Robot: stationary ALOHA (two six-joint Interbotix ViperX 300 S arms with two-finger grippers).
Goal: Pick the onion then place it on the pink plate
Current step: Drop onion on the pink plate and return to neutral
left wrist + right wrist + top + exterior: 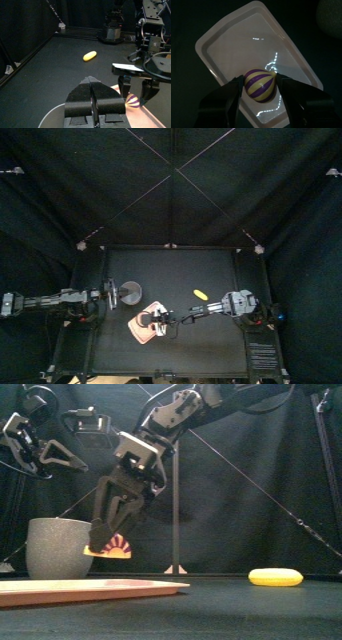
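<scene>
At the left, the left gripper (pixel 91 82) hangs above the table with its jaws pressed together on nothing. The arm looks to be resting there. Just beside it stands the grey cup (pixel 56 547), near the tray's back edge. The pink tray (pixel 234 40) lies flat in front of the cup, and its inside is bare.

The right gripper (pixel 261 86) hangs over the tray and pinches the striped onion (pixel 115 550) with one finger at its pointed end and the other on its rounded far side. The onion is clear of the tray's floor and not yet set down.

The onion looks like a small toy, probably light and stiff, with a smooth, rounded skin. A hold across its belly seems the surest. Nearer the pointed end the jaws may slide off. Once let go it may roll, though the tray's low rim should catch it, so lowering it close to the floor seems wise.

The cup is the nearest thing that could be knocked. Well apart to the right, a yellow toy (pixel 275 577) lies on the table, out of the way.
</scene>
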